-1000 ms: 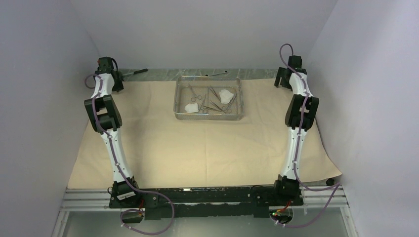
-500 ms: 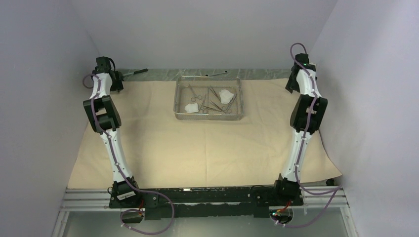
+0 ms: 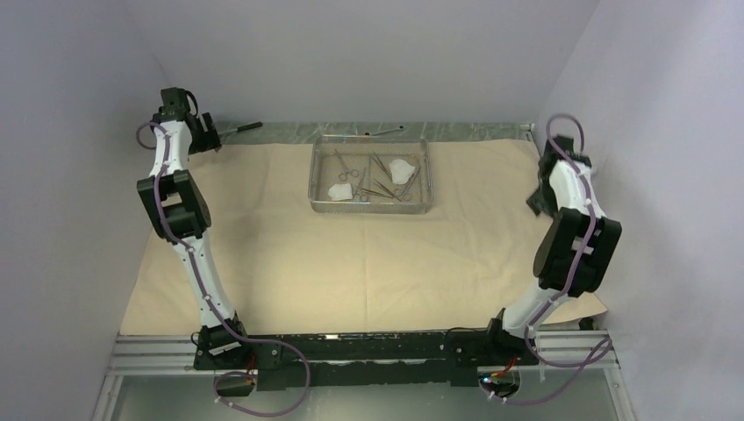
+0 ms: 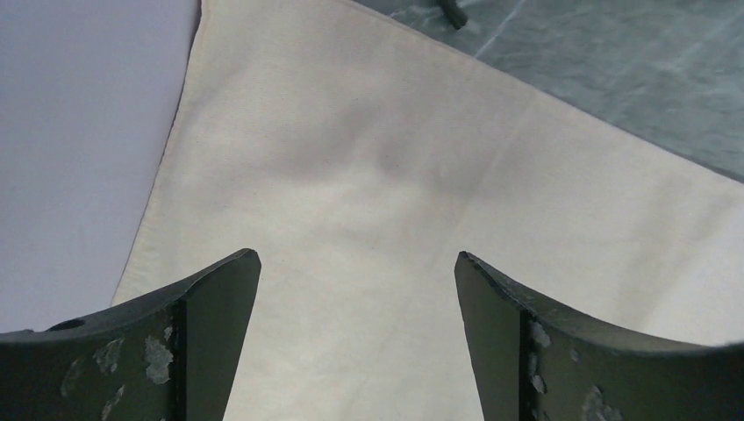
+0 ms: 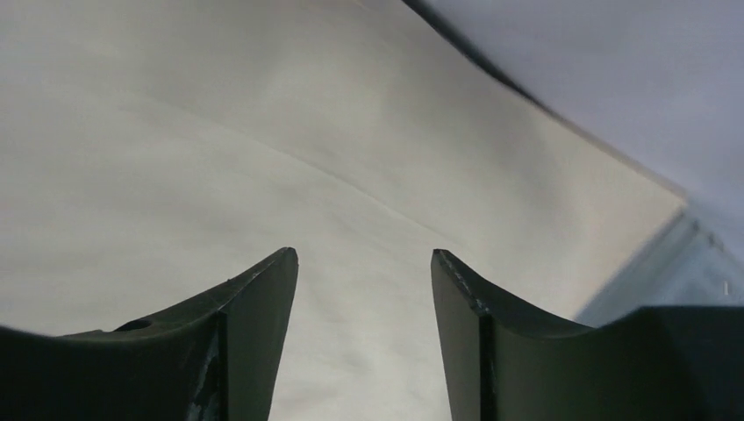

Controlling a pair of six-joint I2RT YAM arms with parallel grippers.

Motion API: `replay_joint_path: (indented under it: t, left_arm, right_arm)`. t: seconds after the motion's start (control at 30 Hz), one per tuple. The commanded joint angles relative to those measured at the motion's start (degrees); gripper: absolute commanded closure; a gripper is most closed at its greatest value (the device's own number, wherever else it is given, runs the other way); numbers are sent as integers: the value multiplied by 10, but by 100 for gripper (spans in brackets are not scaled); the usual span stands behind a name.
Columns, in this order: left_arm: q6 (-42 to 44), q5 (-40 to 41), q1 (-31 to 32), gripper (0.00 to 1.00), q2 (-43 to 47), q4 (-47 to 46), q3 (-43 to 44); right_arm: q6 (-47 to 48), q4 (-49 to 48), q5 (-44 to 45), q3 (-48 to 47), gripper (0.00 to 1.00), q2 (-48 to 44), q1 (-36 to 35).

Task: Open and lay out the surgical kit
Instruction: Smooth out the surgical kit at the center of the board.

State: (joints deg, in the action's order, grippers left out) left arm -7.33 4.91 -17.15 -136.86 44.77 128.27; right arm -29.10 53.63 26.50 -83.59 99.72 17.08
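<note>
The tan wrap sheet (image 3: 351, 263) lies spread flat over the table. The steel wire-mesh tray (image 3: 369, 206) stands on its far middle part, holding silver ring-handled clamps (image 3: 345, 164), tweezers (image 3: 379, 164) and white gauze pads (image 3: 402, 169). My left gripper (image 3: 209, 133) is open and empty above the sheet's far left corner (image 4: 351, 175). My right gripper (image 3: 537, 200) is open and empty above the sheet's right side (image 5: 263, 175), near its edge.
A dark-handled hammer (image 3: 239, 129) and a small thin wrench (image 3: 386, 132) lie on the bare grey table strip behind the sheet. The hammer's handle end shows in the left wrist view (image 4: 451, 12). Pale walls close in on the left, right and back.
My right arm has swung from the far right corner back toward the near right side of the sheet. My left gripper has risen slightly at the far left corner.
</note>
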Motion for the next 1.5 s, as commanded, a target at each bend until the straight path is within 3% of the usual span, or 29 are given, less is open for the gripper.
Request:
replay_joint_path:
  t: [0.0, 0.13, 0.2, 0.47, 0.6, 0.7, 0.93, 1.1, 1.47]
  left_arm:
    - [-21, -31, 2, 13, 58, -21, -25]
    - [-28, -36, 3, 13, 45, -14, -2]
    - [-30, -38, 3, 14, 38, -14, 6]
    - [-21, -22, 3, 14, 45, -52, -36]
    - [-10, -15, 3, 13, 45, -62, -58]
    - [-4, -10, 2, 14, 42, -61, -62]
    - [-7, 0, 2, 14, 36, -71, -80]
    - [-13, 13, -4, 13, 24, -63, -78]
    - [-25, 5, -26, 14, 5, -55, -67]
  right_arm:
    - [-48, -20, 67, 127, 42, -63, 58]
    - [-1, -86, 157, 191, 45, -78, 66]
    - [94, -154, 139, 230, 46, -79, 68]
    - [317, -216, 131, 284, 40, -85, 74]
    - [383, -220, 122, 330, 41, -107, 75]
    - [411, -221, 130, 354, 46, -110, 77]
    - [464, -230, 164, 414, 71, -131, 104]
    - [504, -247, 160, 448, 75, -154, 151]
    - [544, -279, 54, 500, 77, -203, 231]
